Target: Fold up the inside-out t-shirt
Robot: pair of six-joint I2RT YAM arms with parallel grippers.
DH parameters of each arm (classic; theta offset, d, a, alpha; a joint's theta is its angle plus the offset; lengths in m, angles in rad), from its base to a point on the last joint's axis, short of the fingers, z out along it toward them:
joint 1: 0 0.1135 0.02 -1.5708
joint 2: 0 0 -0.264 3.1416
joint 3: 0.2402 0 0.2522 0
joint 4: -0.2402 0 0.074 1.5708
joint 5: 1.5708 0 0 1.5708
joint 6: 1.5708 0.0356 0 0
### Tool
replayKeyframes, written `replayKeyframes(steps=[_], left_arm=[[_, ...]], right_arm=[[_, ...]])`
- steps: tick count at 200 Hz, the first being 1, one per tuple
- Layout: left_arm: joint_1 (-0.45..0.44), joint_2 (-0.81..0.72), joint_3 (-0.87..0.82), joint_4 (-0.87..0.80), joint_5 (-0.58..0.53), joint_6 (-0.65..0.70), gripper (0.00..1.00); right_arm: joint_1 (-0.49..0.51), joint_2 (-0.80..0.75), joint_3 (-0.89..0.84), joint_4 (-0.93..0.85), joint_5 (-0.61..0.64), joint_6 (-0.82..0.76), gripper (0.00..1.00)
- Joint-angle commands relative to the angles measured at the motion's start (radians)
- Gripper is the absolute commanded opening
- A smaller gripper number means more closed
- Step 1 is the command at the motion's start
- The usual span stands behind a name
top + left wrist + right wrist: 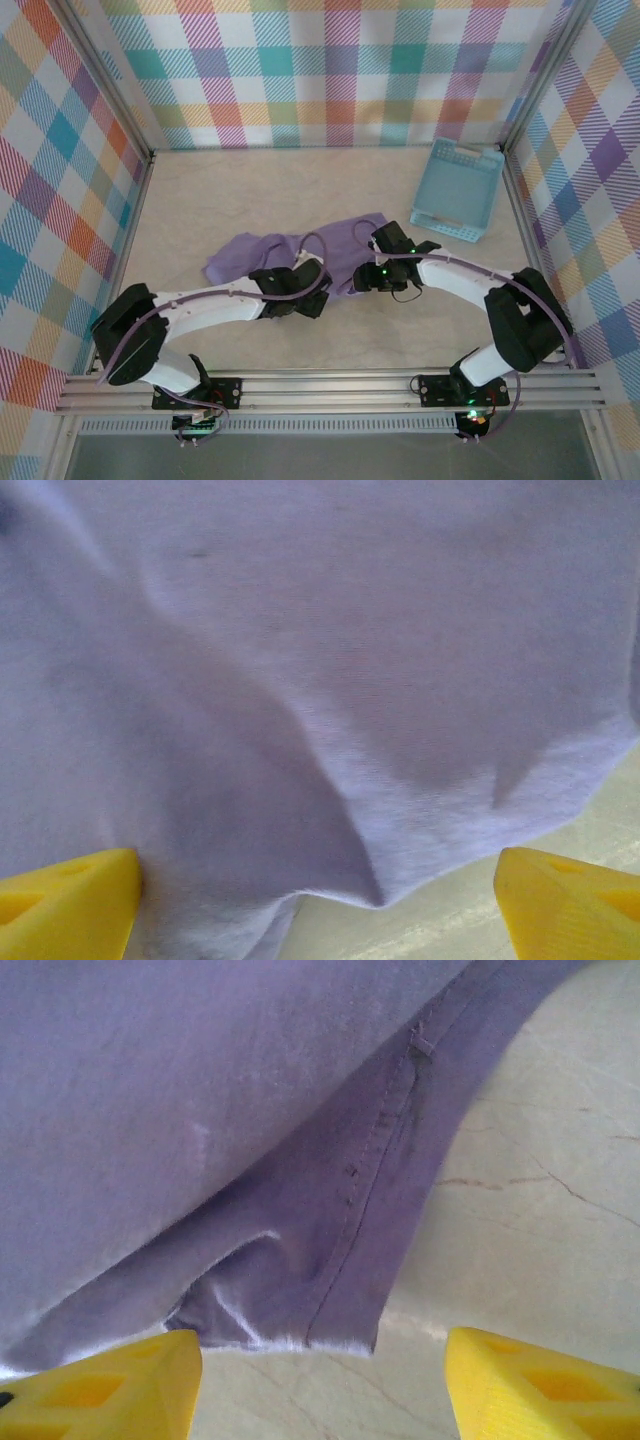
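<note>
Item: lavender t-shirt, crumpled mid-table on the pale marbled tabletop, partly hidden by both wrists overhead. Left gripper: released, yellow fingers spread wide over a rumpled fold at the cloth's edge. Right gripper: released, fingers apart above a stitched hem corner. Light blue slotted basket: far right corner, well apart from the shirt. Plaid walls enclose the table.

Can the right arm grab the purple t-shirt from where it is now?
Probably yes. The right arm has its jaws open just above the t-shirt, at its hem, with nothing in between.
</note>
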Motion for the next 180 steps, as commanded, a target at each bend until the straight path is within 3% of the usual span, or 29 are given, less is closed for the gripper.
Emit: replayKeyframes(steps=[1,37,60,89,115,130,150,180], left_arm=[[-0.015,0.047,0.043,0.049,-0.056,0.077,0.91],[-0.016,0.136,0.080,0.046,-0.091,0.117,0.87],[-0.015,0.185,0.111,0.037,-0.138,0.125,0.79],[-0.007,0.233,0.156,0.017,-0.204,0.105,0.53],[0.011,0.220,0.196,-0.017,-0.244,0.058,0.22],[0.027,0.171,0.201,-0.022,-0.224,0.028,0.11],[0.046,0.069,0.200,-0.033,-0.162,0.002,0.02],[0.044,-0.135,0.170,-0.003,-0.004,0.029,0.00]], right_arm=[[0.003,0.035,0.006,0.063,-0.007,0.043,0.63],[0.003,0.099,0.023,0.081,-0.013,0.040,0.46],[0.003,0.089,0.020,0.078,-0.009,0.038,0.26],[0.004,0.022,0.013,0.036,0.039,0.011,0.00],[0.003,-0.074,0.003,-0.035,0.095,-0.035,0.00],[0.003,-0.143,-0.002,-0.093,0.133,-0.057,0.00],[0.004,-0.268,-0.003,-0.171,0.155,-0.091,0.00],[0.005,-0.499,0.019,-0.278,0.164,-0.140,0.00]])
